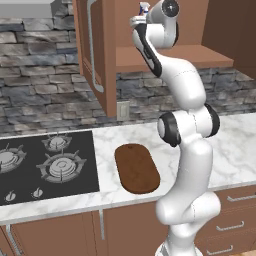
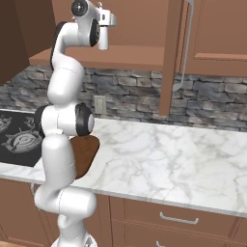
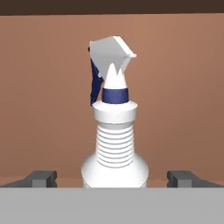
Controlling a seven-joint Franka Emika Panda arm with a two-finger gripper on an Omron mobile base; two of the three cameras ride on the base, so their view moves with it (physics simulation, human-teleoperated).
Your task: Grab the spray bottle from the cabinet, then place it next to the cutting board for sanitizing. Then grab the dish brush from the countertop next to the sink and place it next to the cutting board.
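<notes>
The spray bottle (image 3: 114,144), white with a blue-grey trigger head, stands upright on the shelf of the open cabinet (image 1: 200,57). My gripper (image 3: 112,177) is open, with one fingertip on each side of the bottle's shoulder and a gap to both. From the left base view the bottle's head (image 1: 144,7) peeks above the raised hand. The right base view has the bottle (image 2: 103,37) just past the hand. The cutting board (image 1: 137,169) lies flat on the countertop (image 1: 235,145) below. The dish brush and the sink are out of view.
The cabinet door (image 1: 92,50) stands swung open to the left of the arm and hangs as a brown panel (image 2: 171,58) in the right base view. A black stovetop (image 1: 45,165) lies left of the board. Drawer fronts (image 2: 178,217) run under the marble.
</notes>
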